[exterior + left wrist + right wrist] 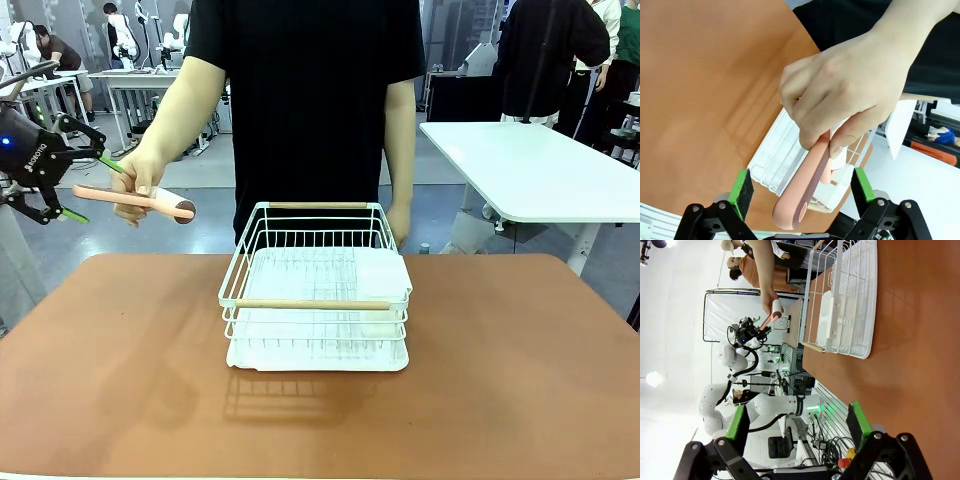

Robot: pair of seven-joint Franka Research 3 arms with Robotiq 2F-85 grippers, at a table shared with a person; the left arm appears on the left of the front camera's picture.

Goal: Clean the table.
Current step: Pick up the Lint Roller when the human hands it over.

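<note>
Looking across from your side, you have the large reddish-brown matte bench with rounded corners spread under a white wire rack with two pale wooden handles. The rack stands on the bench's middle, nearer the far edge, and a flat white ribbed tray lies beneath the rack, touching the bench top.

Up and to the left of the rack, past the bench's far-left corner, a person's hand grips a pink plastic-handled roller with a white head. The head points toward the rack and the handle's free end points away from it.

Your left claw hangs farther left of the rack, level with that hand. From the left wrist, the left claw stands wide open, with a green pad on either side of the roller's pink handle. Neither pad touches the handle, and it has hold of nothing. The hand wraps the handle just above the pads, with the rack and bench below.

Your right claw is also spread wide and grips nothing. It is held over bare bench, well apart from the rack.
</note>
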